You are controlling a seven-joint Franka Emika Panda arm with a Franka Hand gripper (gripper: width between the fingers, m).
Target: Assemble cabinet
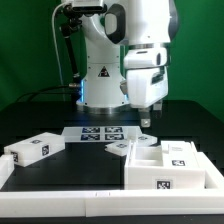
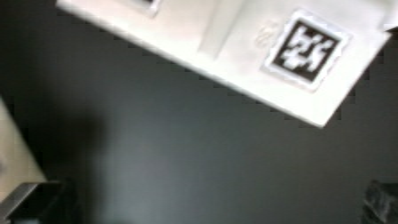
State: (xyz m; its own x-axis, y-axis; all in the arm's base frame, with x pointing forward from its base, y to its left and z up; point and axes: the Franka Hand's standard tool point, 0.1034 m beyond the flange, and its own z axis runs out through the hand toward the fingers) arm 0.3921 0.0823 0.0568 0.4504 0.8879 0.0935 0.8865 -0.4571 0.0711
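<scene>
Hand: you see the hand [image 1: 147,122] released, its fingers [image 2: 36,200] wide apart in the wrist view with nothing between them. It hangs above the table [image 1: 70,165].
Cabinet: the cabinet [image 1: 165,168] is in loose parts. Its open box sits at the exterior view's right, and a drawer block [image 1: 35,150] lies well apart at the left.
Marker board: the marker board [image 1: 100,134] lies flat behind the parts.

One open cabinet box [image 1: 190,180] in front of the claw [image 1: 147,121], one long block [image 1: 36,151] well toward the exterior view's left of it, one small panel [image 1: 118,150] near it, one marker board [image 1: 99,134]
</scene>
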